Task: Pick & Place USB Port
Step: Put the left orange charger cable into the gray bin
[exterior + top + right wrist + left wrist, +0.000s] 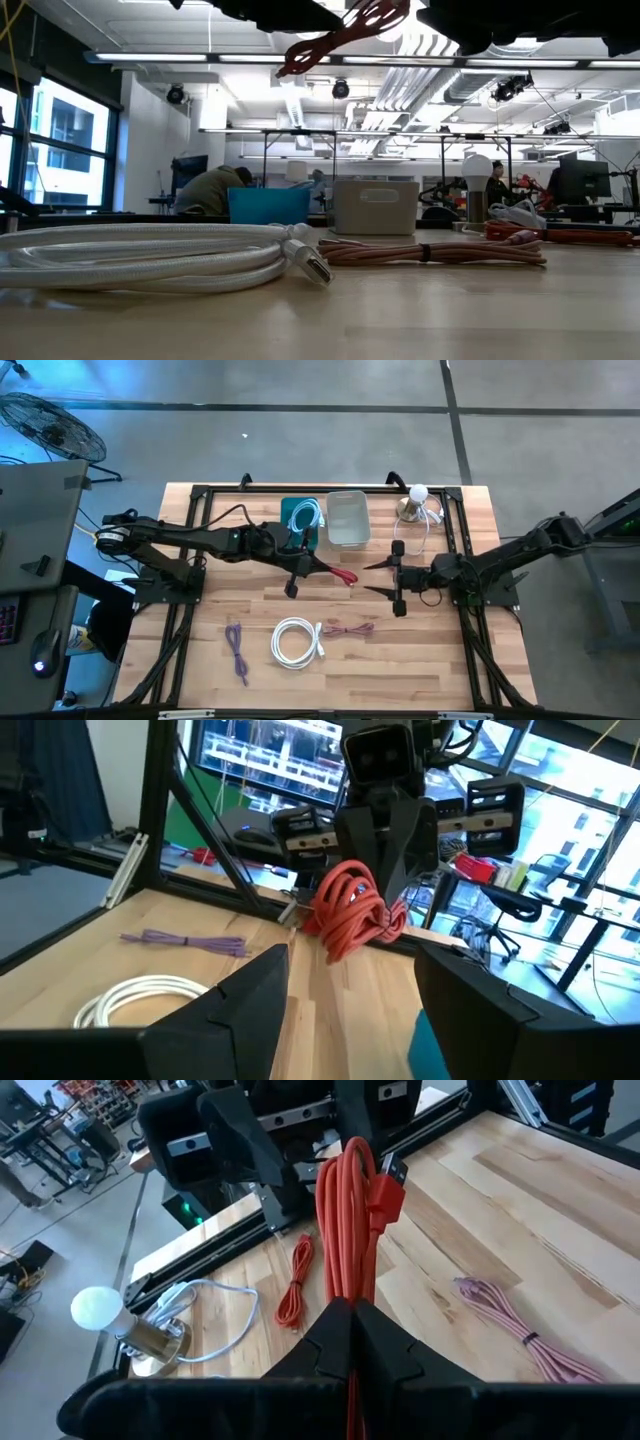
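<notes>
Left gripper fingers clamped on red cable, lifted just in front of blue bin — probably headed to the right gripper. Right gripper half open, waiting nearby.

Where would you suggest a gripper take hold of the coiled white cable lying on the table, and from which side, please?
Probably across the bundled strands of the white cable, on the side of the loop away from its plug end, coming straight down from above. It lies flat on the table as an open coil with bare wood around it, so fingers can straddle the strands. The pink cable lies close beside the plug end.
</notes>
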Available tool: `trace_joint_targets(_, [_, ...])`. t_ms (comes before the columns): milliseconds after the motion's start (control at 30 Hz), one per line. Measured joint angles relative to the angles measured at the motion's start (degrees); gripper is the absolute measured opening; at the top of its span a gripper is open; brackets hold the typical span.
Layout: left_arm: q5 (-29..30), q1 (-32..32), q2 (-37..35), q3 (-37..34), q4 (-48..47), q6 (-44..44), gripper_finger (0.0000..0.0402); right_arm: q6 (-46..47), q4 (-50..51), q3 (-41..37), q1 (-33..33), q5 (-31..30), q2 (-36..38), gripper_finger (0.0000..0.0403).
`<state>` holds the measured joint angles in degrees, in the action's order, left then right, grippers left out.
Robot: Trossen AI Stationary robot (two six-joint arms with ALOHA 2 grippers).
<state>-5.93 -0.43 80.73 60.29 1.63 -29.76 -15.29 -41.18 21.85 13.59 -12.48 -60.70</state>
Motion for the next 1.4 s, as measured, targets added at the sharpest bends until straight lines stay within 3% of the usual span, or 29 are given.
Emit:
trace_joint_targets(300, [-0.02, 0.02, 0.02, 0.00, 0.07, -0.45, 0.0000, 1.89, -3.90, 0.20, -2.44, 5.41, -3.47, 0.0212])
trace_joint_targets(500, [-0.11, 0.02, 0.07, 0.00, 0.08, -0.44, 0.0000, 1.21, -2.39, 5.33, -3.49, 9.11, -8.42, 0.0212])
trace_joint_targets(767, [-1.20, 0.02, 0.07, 0.00, -0.51, -0.44, 0.0000, -1.56, 2.97, 11.90, -3.48, 9.34, -13.31, 0.0207])
trace_joint_targets(900, [-1.25, 0.02, 0.07, -0.02, -0.52, -0.44, 0.0000, -2.90, 3.07, 12.92, -3.48, 8.75, -13.66, 0.0165])
trace_joint_targets(1100, [-2.73, 0.00, 1.21, -0.04, -0.56, -0.42, 0.0000, -5.69, 3.12, 12.98, -3.48, 7.14, -13.66, 0.0029])
trace_joint_targets(1400, [-3.77, 0.03, 2.47, -0.07, -0.64, -0.37, 0.0002, -5.89, 4.45, 12.98, -3.46, 4.89, -13.66, 0.0012])
